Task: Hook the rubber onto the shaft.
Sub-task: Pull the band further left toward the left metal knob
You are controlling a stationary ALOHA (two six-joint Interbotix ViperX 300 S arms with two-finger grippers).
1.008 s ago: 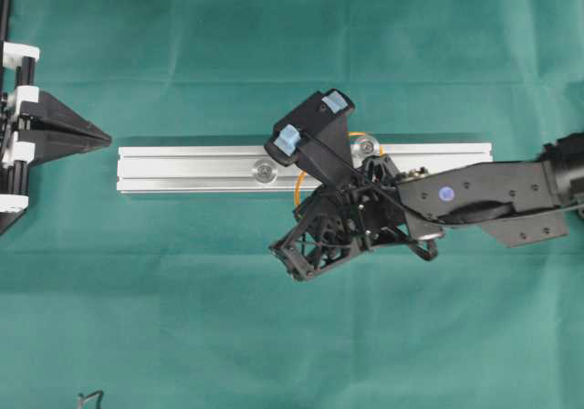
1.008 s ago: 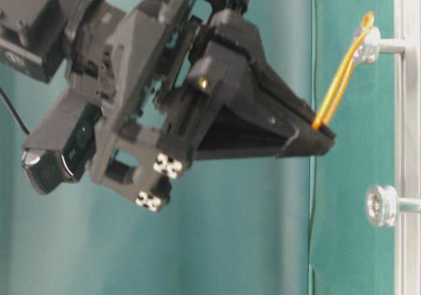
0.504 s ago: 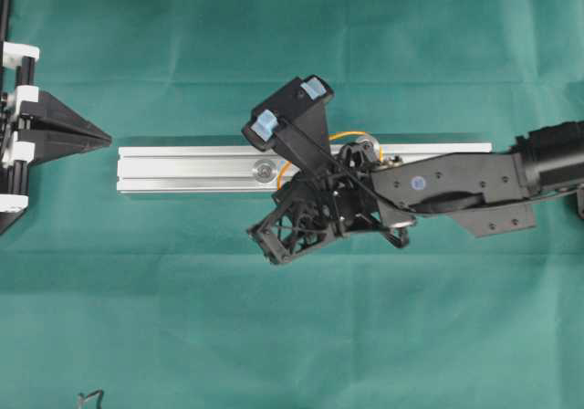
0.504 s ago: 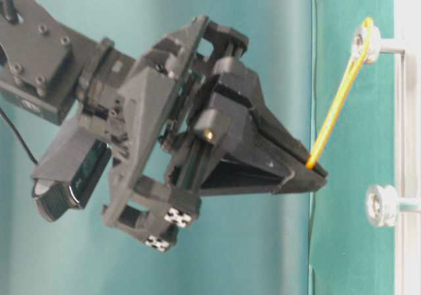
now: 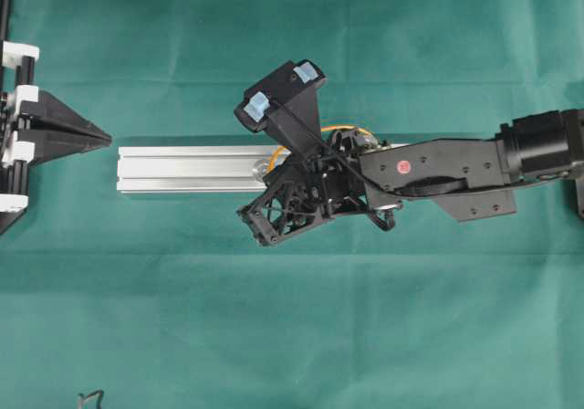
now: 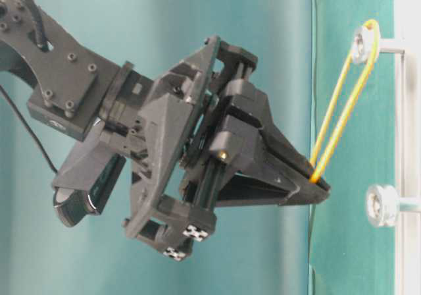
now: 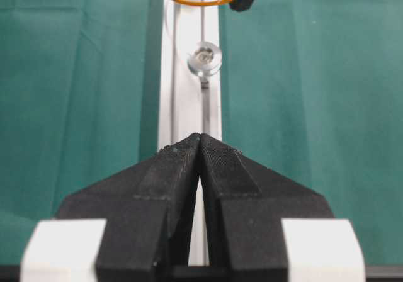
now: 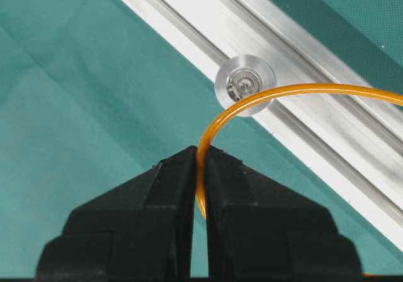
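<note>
The rubber (image 6: 339, 110) is a thin orange band. One end is looped over the upper shaft (image 6: 364, 41) and the other end is pinched in my right gripper (image 6: 320, 182), which is shut on it. In the right wrist view the rubber (image 8: 283, 92) curves past a flanged silver shaft (image 8: 245, 84) and into the shut jaws of the right gripper (image 8: 201, 151). That second shaft (image 6: 381, 205) stands bare just below the fingertips. My left gripper (image 7: 200, 137) is shut and empty. It sits off the rail's left end (image 5: 105, 138).
The aluminium rail (image 5: 182, 167) lies across the middle of the green cloth. The right arm (image 5: 447, 162) stretches over the rail's right half. A black and white frame (image 5: 14, 126) stands at the left edge behind the left gripper.
My right gripper has moved left along the rail with the rubber in it. The band now stretches longer from the hooked shaft and opens into a visible loop. The left gripper has not moved.
</note>
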